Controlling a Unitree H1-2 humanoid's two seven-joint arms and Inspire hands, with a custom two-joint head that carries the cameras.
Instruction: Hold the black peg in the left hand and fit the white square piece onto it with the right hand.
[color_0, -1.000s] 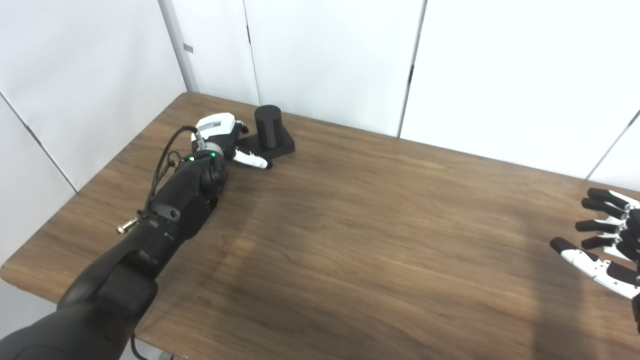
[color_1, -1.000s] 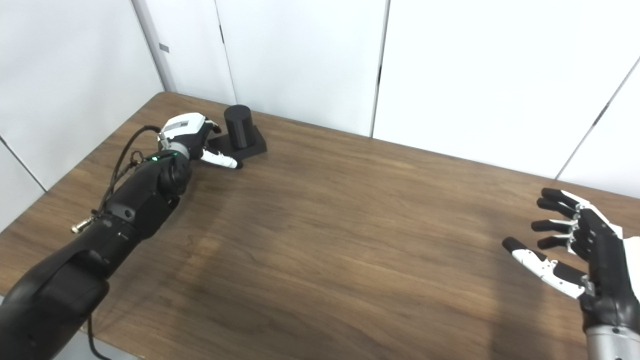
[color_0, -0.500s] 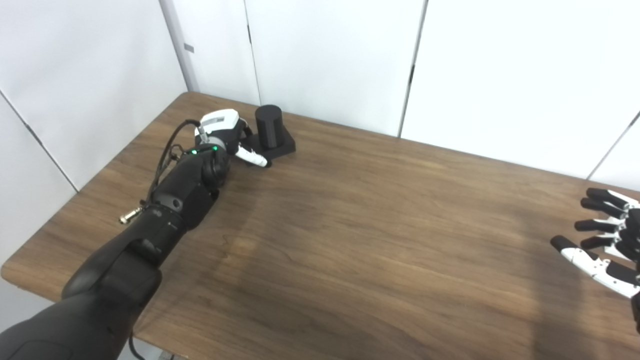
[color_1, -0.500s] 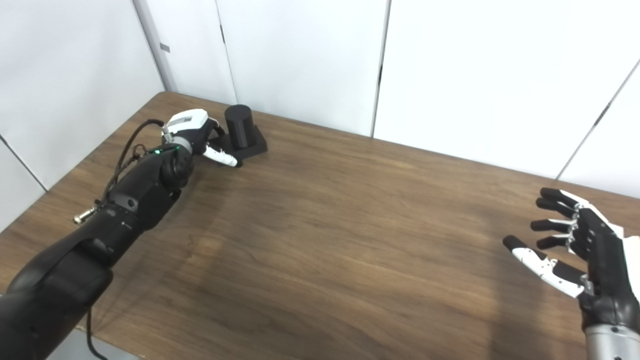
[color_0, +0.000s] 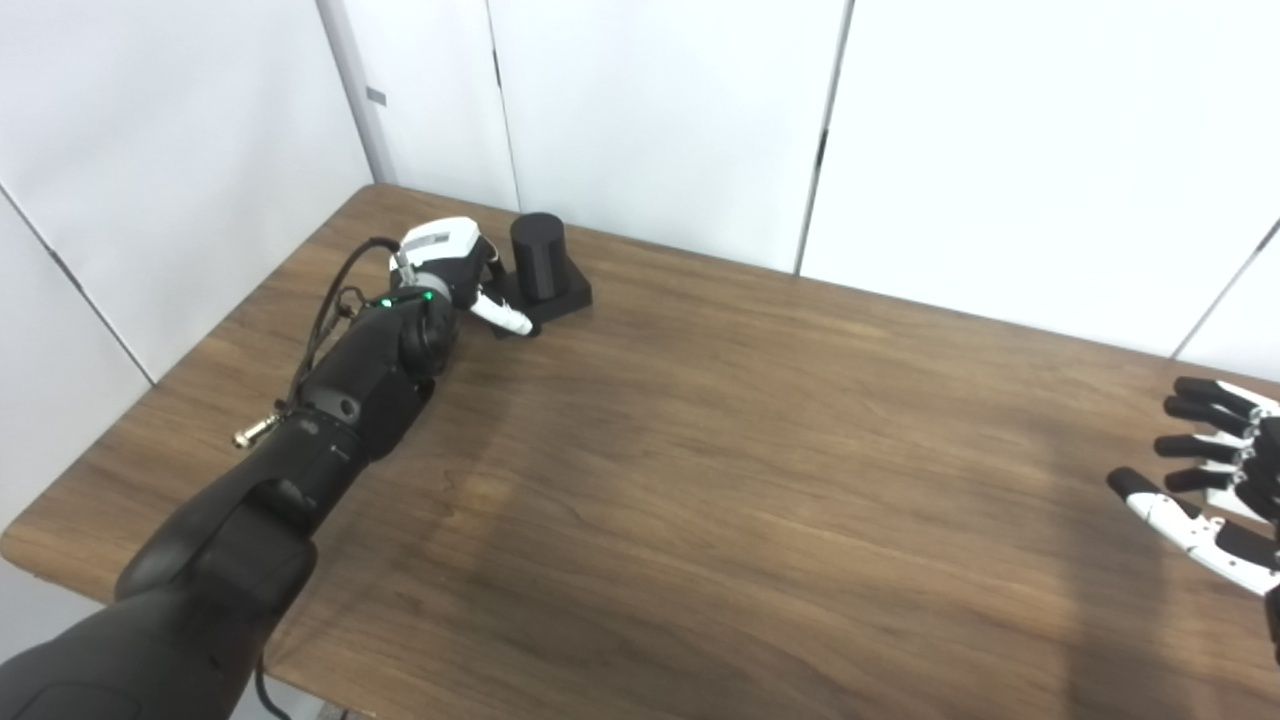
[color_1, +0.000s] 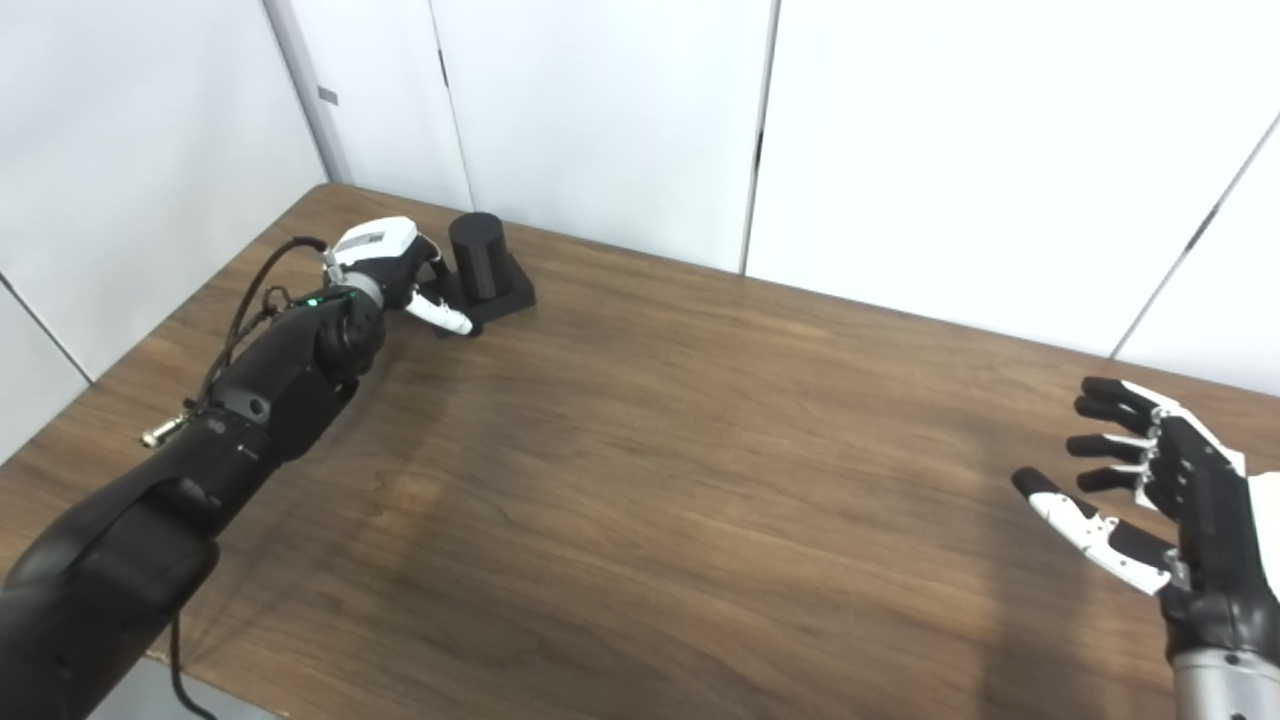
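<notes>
The black peg (color_0: 537, 255) is a short upright cylinder on a black square base (color_0: 572, 293), at the far left of the wooden table (color_0: 700, 450). My left hand (color_0: 452, 268) is right against the base's left side. Its white thumb (color_0: 505, 318) lies along the base's front edge, and its fingers reach toward the peg, partly hidden behind the hand. The peg still stands on the table. My right hand (color_1: 1165, 490) is open and empty, fingers spread, hovering at the far right. The white square piece lies on the table, partly hidden behind my right hand's fingers.
White wall panels (color_0: 650, 110) stand close behind the table's far edge. The table's left edge (color_0: 190, 360) runs beside my left forearm. A cable loops off the left wrist (color_0: 335, 300).
My left hand has barely moved but has partly closed at the peg's base, with the thumb still along its front. My right hand has barely moved.
</notes>
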